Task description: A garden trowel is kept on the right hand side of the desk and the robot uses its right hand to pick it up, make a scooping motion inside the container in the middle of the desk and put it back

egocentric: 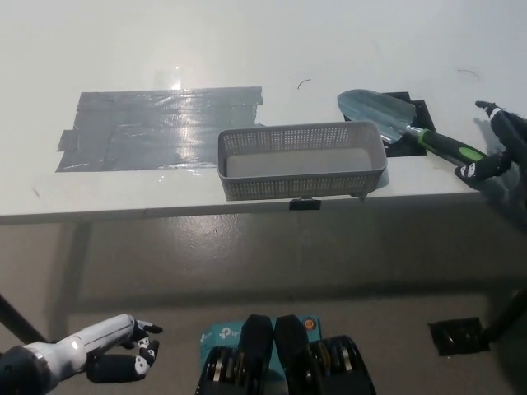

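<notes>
Reaching for the trowel [409, 129] is the step now, I think. It lies on the table [247, 49] at the right of the frame, blade just beside the basket [301, 160] in the middle. The right hand [496, 146] sits at the right edge by the handle's end, fingers apart, holding nothing. Next it needs to wrap around the handle. The left hand [105, 355] rests at the lower left, loosely open.

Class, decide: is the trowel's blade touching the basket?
Cannot tell. In the head view the trowel blade overlaps the basket's far right corner, hiding any contact or gap.
</notes>
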Robot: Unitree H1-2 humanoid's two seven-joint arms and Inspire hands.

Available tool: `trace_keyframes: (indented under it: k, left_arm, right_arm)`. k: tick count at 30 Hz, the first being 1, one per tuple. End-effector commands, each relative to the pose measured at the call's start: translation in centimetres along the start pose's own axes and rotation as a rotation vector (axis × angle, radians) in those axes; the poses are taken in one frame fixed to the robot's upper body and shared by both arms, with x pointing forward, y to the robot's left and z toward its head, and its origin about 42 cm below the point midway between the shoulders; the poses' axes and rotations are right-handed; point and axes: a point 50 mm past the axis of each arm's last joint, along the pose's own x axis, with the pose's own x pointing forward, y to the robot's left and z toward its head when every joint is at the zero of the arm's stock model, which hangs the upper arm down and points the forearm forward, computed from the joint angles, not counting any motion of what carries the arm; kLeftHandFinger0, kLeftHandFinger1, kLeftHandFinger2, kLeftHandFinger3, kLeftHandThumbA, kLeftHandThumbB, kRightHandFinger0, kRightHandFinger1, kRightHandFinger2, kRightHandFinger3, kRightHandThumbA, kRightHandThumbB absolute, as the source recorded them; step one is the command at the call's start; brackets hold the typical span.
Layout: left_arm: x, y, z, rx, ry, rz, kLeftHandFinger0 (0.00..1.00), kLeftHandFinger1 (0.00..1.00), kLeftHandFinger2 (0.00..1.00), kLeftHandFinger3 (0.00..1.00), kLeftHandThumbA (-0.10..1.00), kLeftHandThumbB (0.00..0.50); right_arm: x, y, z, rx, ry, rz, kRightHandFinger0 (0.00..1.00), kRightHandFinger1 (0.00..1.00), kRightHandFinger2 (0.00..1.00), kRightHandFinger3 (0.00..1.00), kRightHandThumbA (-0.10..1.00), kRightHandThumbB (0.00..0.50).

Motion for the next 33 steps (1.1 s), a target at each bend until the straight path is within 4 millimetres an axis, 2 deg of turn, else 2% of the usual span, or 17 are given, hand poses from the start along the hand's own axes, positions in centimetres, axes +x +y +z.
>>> trace_keyframes:
  k: [1,3,7,8,10,12,15,19,20,21,22,24,26,29,30,31,33]
  left_arm:
    - [-1.1,1.2,0.8,0.022,-0.008,0.033,0.99,0.93,0.99,1.0,1.0,0.031]
    - [-1.1,1.2,0.9,0.024,-0.01,0.035,1.0,0.93,0.99,1.0,1.0,0.017]
    - [-0.9,1.4,1.1,0.033,-0.01,0.038,0.98,0.93,0.99,1.0,1.0,0.047]
    - [-0.9,1.6,1.2,0.037,-0.01,0.035,0.98,0.94,0.99,1.0,1.0,0.055]
    - [-0.9,1.6,1.4,0.042,-0.015,0.035,0.97,0.94,0.99,1.0,1.0,0.067]
    - [-1.0,1.6,1.3,0.034,-0.02,0.04,0.97,0.94,1.0,1.0,1.0,0.079]
    - [-1.2,1.6,1.2,0.037,-0.023,0.036,1.0,0.94,1.0,1.0,1.0,0.051]
    - [-1.2,1.5,1.5,0.037,-0.029,0.039,0.97,0.94,1.0,1.0,1.0,0.04]
    - [-1.1,1.6,1.6,0.04,-0.028,0.037,0.98,0.94,1.0,1.0,1.0,0.03]
    - [-1.0,1.6,1.6,0.041,-0.028,0.037,0.98,0.94,1.0,1.0,1.0,0.029]
    - [-1.0,1.7,1.7,0.048,-0.027,0.038,0.98,0.95,1.0,1.0,1.0,0.032]
    - [-0.7,1.9,2.0,0.056,-0.02,0.034,0.98,0.95,1.0,1.0,1.0,0.026]
    - [-0.6,2.0,2.2,0.065,-0.025,0.029,1.0,0.95,1.0,1.0,1.0,0.027]
    - [-0.7,2.1,2.3,0.066,-0.035,0.029,1.0,0.94,0.98,1.0,1.0,0.0]
    - [-0.7,2.2,2.3,0.068,-0.036,0.027,1.0,0.95,0.99,1.0,1.0,0.0]
    - [-0.8,2.3,2.4,0.069,-0.039,0.028,1.0,0.95,1.0,1.0,1.0,0.0]
    - [-0.8,2.3,2.5,0.067,-0.039,0.03,1.0,0.95,1.0,1.0,1.0,0.005]
  right_arm:
    - [0.7,-0.9,2.3,0.025,-0.073,0.023,1.0,1.0,1.0,1.0,0.77,0.399]
    - [0.9,-0.8,2.7,0.04,-0.086,0.032,1.0,1.0,1.0,1.0,0.72,0.373]
    - [1.2,-0.9,3.0,0.027,-0.11,0.04,1.0,1.0,1.0,1.0,0.66,0.353]
    - [1.3,-0.9,3.1,0.014,-0.108,0.041,1.0,1.0,1.0,1.0,0.6,0.309]
    - [1.3,-0.9,2.9,0.011,-0.104,0.044,1.0,1.0,1.0,1.0,0.58,0.3]
    - [1.3,-0.7,3.0,0.0,-0.092,0.064,1.0,1.0,1.0,1.0,0.5,0.248]
    - [1.5,-0.4,2.9,-0.062,-0.044,0.134,1.0,1.0,1.0,1.0,0.49,0.224]
    - [1.7,-0.4,2.8,-0.185,0.008,0.216,1.0,1.0,1.0,1.0,0.34,0.136]
    - [1.8,-0.3,2.6,-0.249,0.058,0.278,1.0,1.0,1.0,1.0,0.41,0.084]
    - [1.9,-0.3,2.5,-0.276,0.102,0.332,1.0,1.0,1.0,1.0,0.45,0.071]
    - [2.1,0.0,2.3,-0.356,0.152,0.486,1.0,1.0,1.0,1.0,0.43,0.016]
    - [2.2,0.3,1.5,-0.499,0.24,0.605,1.0,1.0,1.0,1.0,0.36,0.064]
    - [2.3,0.7,1.1,-0.527,0.29,0.615,1.0,1.0,1.0,1.0,0.23,0.099]
    - [2.4,1.2,1.0,-0.543,0.342,0.642,1.0,1.0,1.0,1.0,0.19,0.092]
    - [2.5,1.6,1.3,-0.614,0.36,0.646,1.0,1.0,1.0,1.0,0.09,0.086]
    - [2.6,1.8,1.5,-0.642,0.371,0.628,1.0,1.0,1.0,1.0,0.11,0.016]
    - [2.7,2.2,1.8,-0.682,0.38,0.593,0.96,1.0,1.0,1.0,0.17,0.0]
